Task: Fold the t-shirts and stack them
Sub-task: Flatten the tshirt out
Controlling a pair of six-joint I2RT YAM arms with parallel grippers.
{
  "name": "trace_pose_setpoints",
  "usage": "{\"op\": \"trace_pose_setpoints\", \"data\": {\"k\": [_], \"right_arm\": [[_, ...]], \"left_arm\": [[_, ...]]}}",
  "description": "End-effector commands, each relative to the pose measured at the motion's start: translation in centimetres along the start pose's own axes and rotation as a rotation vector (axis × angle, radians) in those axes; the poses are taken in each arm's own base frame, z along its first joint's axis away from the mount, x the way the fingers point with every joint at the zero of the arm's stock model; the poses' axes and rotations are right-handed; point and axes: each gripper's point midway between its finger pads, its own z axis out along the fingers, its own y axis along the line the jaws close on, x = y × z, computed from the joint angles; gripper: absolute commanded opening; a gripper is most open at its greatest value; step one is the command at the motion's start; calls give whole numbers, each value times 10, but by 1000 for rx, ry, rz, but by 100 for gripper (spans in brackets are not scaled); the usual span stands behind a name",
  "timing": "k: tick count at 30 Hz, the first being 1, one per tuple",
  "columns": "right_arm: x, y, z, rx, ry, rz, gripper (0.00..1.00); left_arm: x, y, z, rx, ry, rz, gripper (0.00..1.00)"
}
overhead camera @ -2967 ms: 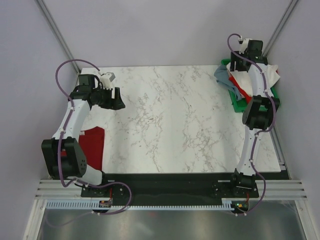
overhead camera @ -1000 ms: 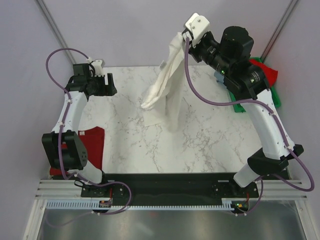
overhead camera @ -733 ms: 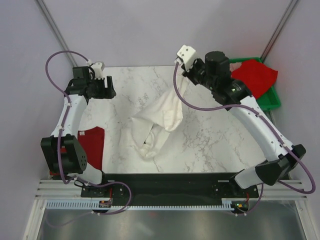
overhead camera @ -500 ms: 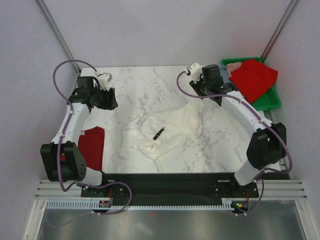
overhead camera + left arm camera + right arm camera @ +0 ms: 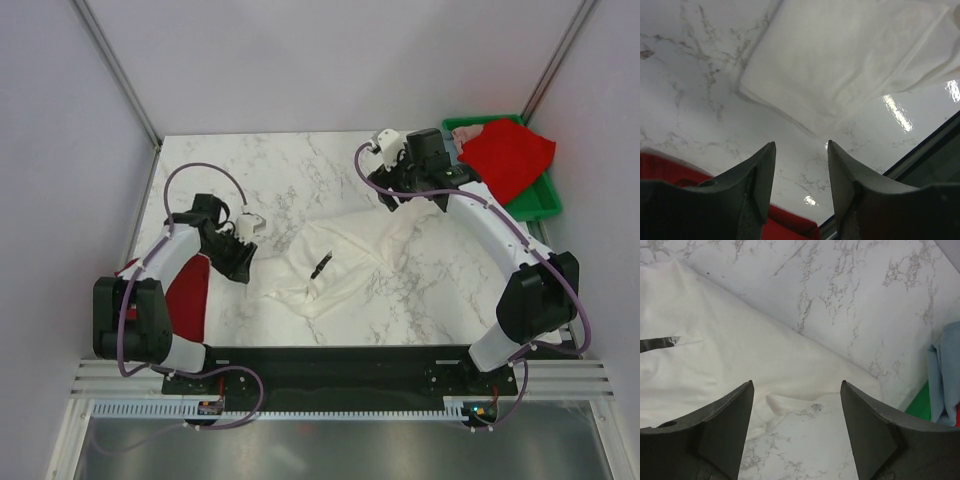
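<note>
White cloth covers the middle of the marble table [image 5: 300,170] — the white t-shirt [image 5: 345,262] lies there rumpled, not folded, with a small dark label [image 5: 320,266] on top. The left gripper [image 5: 800,150] hangs low just beside the shirt's near-left corner, its fingers spread with nothing between them; it may touch the table, but I cannot tell. The right gripper [image 5: 796,386] sits over the shirt's far-right end, fingers wide apart and holding nothing. A red t-shirt [image 5: 186,290] lies at the table's left edge. A second red t-shirt [image 5: 508,155] drapes over the green bin [image 5: 540,203] — a blue-grey t-shirt [image 5: 944,377] peeks out there too.
</note>
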Motion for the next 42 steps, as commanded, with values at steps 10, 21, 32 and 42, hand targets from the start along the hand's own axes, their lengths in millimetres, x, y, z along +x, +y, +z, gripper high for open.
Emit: {"op": "trace_pose_setpoints", "data": {"k": [10,21,32,42], "right_arm": [[8,10,-2,-54,10,-2,78],[15,14,0,-66,23,1,78],[34,17,5,-74,64,-41,78],[113,57,7,-284,240,-170,78]], "left_arm": [[39,-47,21,25,166,322,50],[28,-39,40,9,172,293,49],[19,-22,54,-59,180,296,2],[3,-5,15,-205,113,296,2]]}}
